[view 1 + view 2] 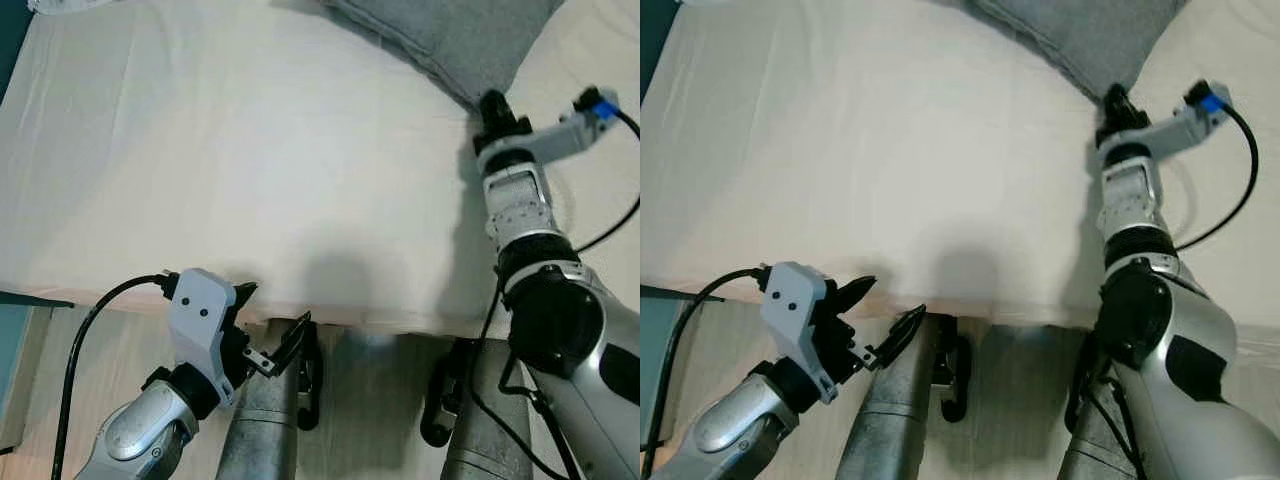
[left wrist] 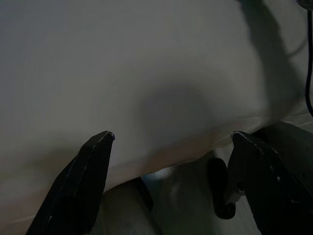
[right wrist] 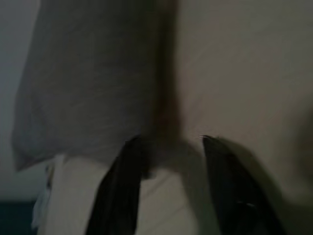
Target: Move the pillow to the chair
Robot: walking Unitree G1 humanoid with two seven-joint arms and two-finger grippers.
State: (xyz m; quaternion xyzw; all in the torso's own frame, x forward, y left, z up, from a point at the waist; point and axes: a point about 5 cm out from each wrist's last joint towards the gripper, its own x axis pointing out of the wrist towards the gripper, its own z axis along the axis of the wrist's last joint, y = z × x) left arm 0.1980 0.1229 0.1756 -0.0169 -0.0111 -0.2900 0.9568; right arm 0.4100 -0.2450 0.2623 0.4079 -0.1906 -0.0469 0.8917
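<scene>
While the right gripper point(image 3: 168, 142) hangs spread at the grey fabric pillow's point(image 1: 450, 35) corner on the cream bed sheet point(image 1: 250, 150), it should push further over the edge before pinching; the left gripper point(image 1: 272, 325) idles open.

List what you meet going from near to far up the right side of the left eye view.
Right arm's dark elbow joint → silver forearm segment → right gripper, its fingers at the near corner of the grey pillow, which lies on the white bed.

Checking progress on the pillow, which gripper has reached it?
The right gripper, stretched across the bed to the grey pillow's corner; the left gripper hangs at the bed's near edge.
</scene>
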